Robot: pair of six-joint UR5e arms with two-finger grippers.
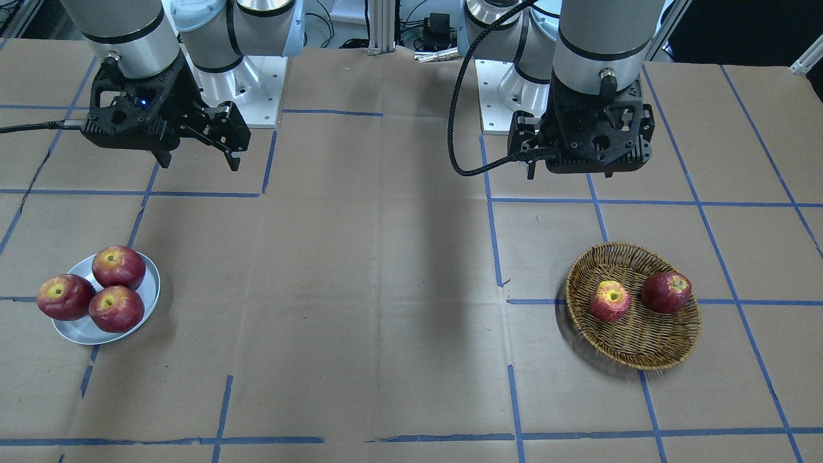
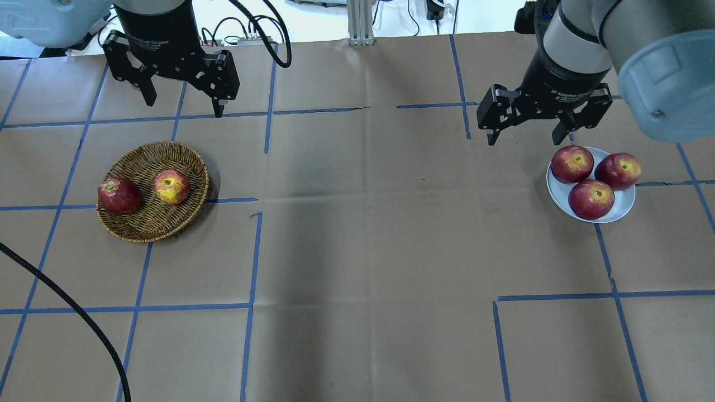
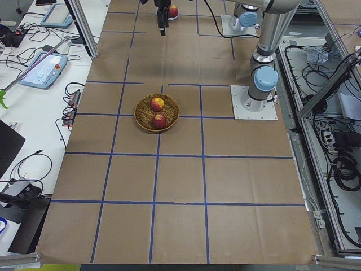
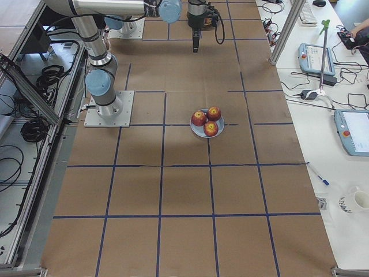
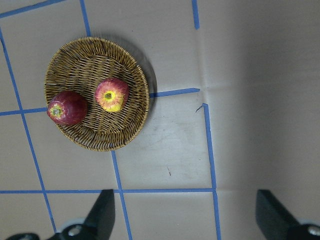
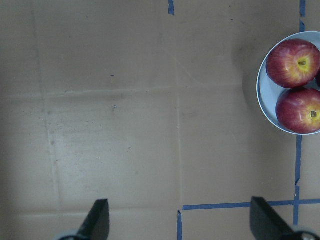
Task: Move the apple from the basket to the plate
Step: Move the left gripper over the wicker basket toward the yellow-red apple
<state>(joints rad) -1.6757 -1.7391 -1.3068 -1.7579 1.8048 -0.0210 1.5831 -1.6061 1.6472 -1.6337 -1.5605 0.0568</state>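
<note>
The two dark fingers (image 5: 102,212) of the left gripper (image 5: 187,215) fill the bottom corners of its wrist view, spread wide with nothing between them but bare brown desk (image 2: 368,223) and its blue tape lines (image 2: 192,306). That gripper hangs raised above the desk on the robot-base side of the wicker basket (image 2: 151,223), well apart from it. The apple (image 2: 172,186) – pale, streaky, with a wide yellow patch round its stem hollow – sits stem-up inside the basket, on the half toward the desk's middle. A darker apple (image 2: 119,196) lies beside it at the basket's outer rim, a narrow gap between the two. At the other end of the desk the right gripper (image 2: 525,139) hovers near the pale blue plate (image 2: 623,201), its fingers likewise wide apart and holding nothing. Three dark-red apples (image 2: 591,199) crowd the plate, touching one another.
</note>
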